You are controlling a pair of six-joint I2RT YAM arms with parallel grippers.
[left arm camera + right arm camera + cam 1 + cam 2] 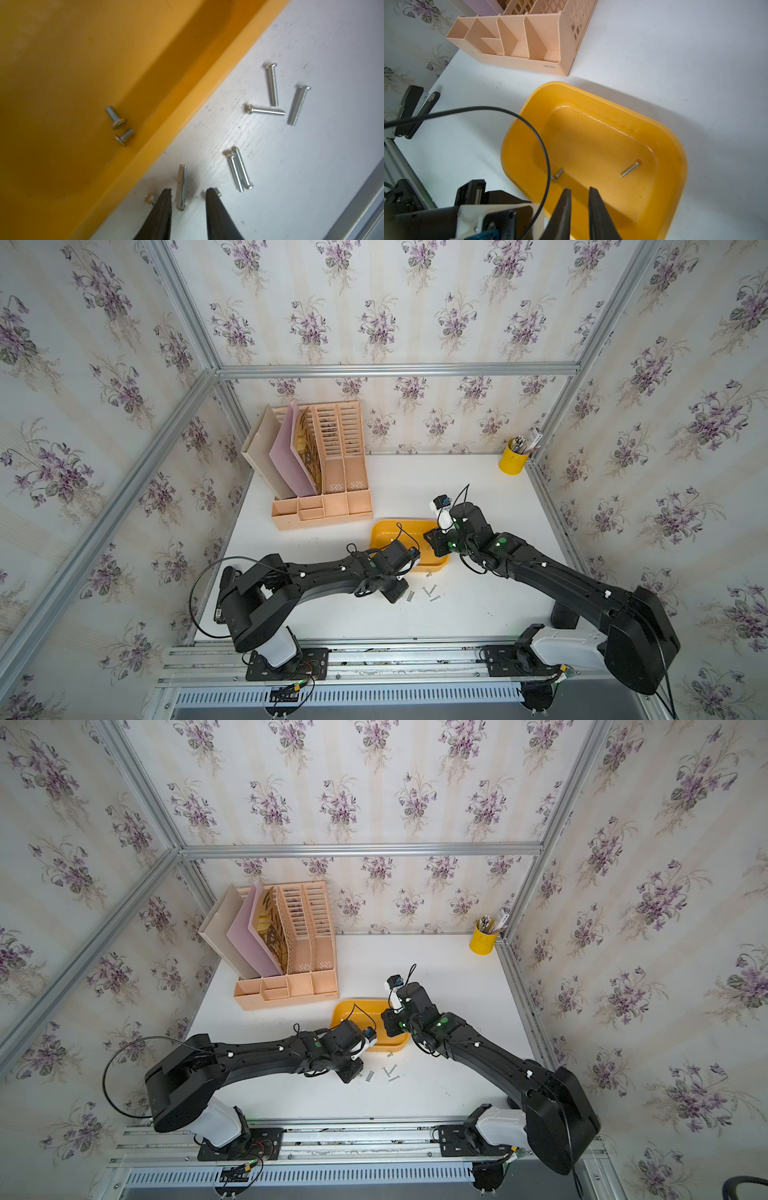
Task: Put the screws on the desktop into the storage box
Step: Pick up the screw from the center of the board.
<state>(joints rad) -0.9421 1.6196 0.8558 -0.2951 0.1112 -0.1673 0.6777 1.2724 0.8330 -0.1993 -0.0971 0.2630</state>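
The yellow-orange storage box (386, 531) (345, 1011) sits mid-desktop (457, 614). In the right wrist view it (675, 149) holds a long screw (630, 169) and two short screws (557, 175). Several silver screws (430, 593) (388, 1073) lie on the white top just in front of the box. My left gripper (189, 193) points down at them, open, its fingers either side of one long screw (181, 187) without touching it. A short screw (149, 199) lies outside one finger, and more long screws (239, 170) (272, 85) lie beyond. My right gripper (579, 190) hovers over the box's right side, narrowly open and empty.
A peach slatted file organizer (320, 472) stands at the back left, close behind the box. A yellow pen cup (513, 458) is in the back right corner. Aluminium rails (374, 655) edge the front. The left arm's black cable (529, 128) loops over the box's near corner.
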